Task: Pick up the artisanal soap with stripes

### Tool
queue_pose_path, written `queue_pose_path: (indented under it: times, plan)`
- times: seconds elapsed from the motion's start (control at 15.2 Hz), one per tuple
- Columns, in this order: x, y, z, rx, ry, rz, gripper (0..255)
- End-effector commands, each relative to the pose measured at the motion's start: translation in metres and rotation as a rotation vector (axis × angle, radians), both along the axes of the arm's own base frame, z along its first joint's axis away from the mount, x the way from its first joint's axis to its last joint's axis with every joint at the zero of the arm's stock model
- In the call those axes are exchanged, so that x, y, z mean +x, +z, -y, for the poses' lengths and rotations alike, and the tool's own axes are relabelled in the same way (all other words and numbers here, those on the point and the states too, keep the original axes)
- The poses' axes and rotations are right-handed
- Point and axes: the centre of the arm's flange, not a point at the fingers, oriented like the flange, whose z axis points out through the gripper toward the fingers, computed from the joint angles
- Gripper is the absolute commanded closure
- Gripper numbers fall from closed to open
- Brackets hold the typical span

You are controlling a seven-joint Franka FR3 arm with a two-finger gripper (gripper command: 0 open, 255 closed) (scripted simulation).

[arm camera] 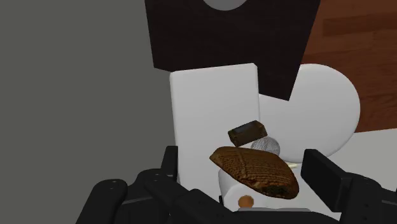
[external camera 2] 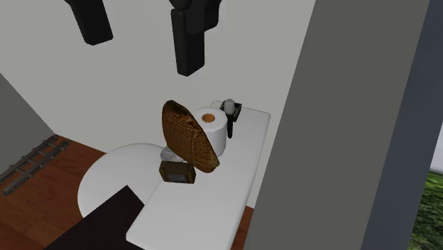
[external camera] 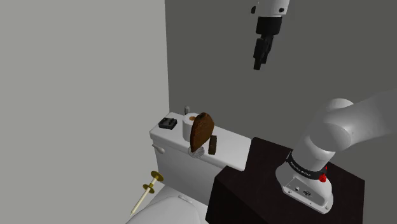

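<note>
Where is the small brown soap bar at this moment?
In the shoulder view the soap bar lies on the white toilet tank lid, just right of the ridged brown oval object, with the white paper roll close behind.

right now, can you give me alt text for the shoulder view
A black gripper hangs high above a white toilet tank, where a small dark brown bar stands beside a large brown ridged oval slab, a white paper roll and a small black device. The white arm rises from a dark stand at lower right.

The brown ribbed slab [external camera 2: 189, 135] hides part of the white roll [external camera 2: 217, 132].
</note>
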Motion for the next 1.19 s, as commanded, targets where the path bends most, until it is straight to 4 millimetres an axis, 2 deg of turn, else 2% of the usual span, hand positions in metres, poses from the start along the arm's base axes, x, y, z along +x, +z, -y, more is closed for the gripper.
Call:
queue_pose_path:
  times: [0.0,0.53,1.12]
  plan:
    - [0.000,0.000,0.000,0.000,0.000,0.000,0]
    - [-0.009,-0.096,-0.042,-0.007,-0.284,0.029,0]
    - [-0.002,-0.203,-0.088,-0.014,-0.603,0.061,0]
